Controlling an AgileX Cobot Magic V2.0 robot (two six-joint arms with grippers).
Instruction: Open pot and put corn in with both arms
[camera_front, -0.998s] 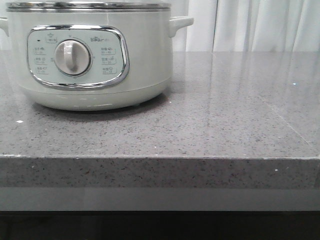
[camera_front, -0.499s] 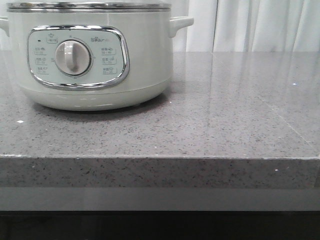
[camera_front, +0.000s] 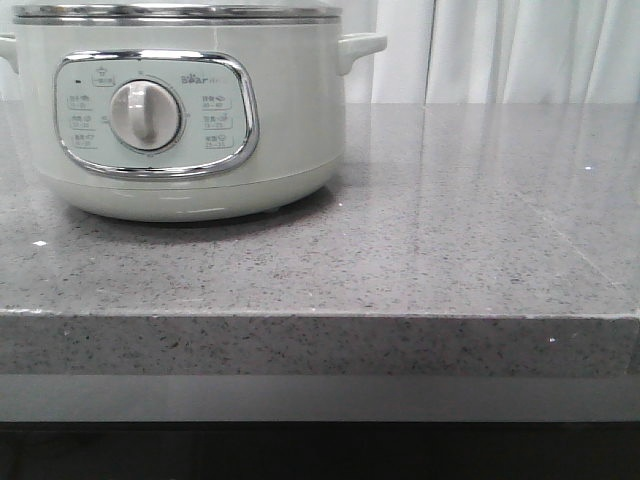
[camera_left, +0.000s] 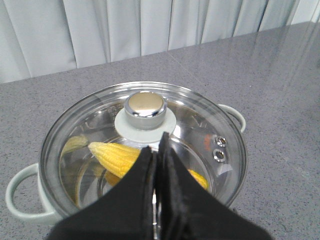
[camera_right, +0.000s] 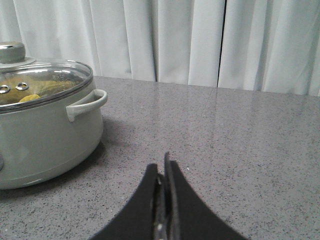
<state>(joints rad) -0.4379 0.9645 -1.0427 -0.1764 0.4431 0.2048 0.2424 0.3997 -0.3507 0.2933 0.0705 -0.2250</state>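
Corn (camera_left: 116, 156) inside pot (camera_front: 190, 120), under glass lid (camera_left: 197, 127) resting on rim. Left tool (camera_left: 159, 150) above lid, fingers pressed together, holding nothing. Right tool (camera_right: 163, 172) likewise closed and empty, above grey surface (camera_front: 450, 240), beside pot. White curtain (camera_right: 200, 40) behind.

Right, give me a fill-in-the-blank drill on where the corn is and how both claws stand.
1. The corn lies ____ the pot.
2. The glass lid with its silver knob sits ____ the pot.
3. The left claw is ____.
4. The right claw holds ____.

Missing words: inside; on; shut; nothing
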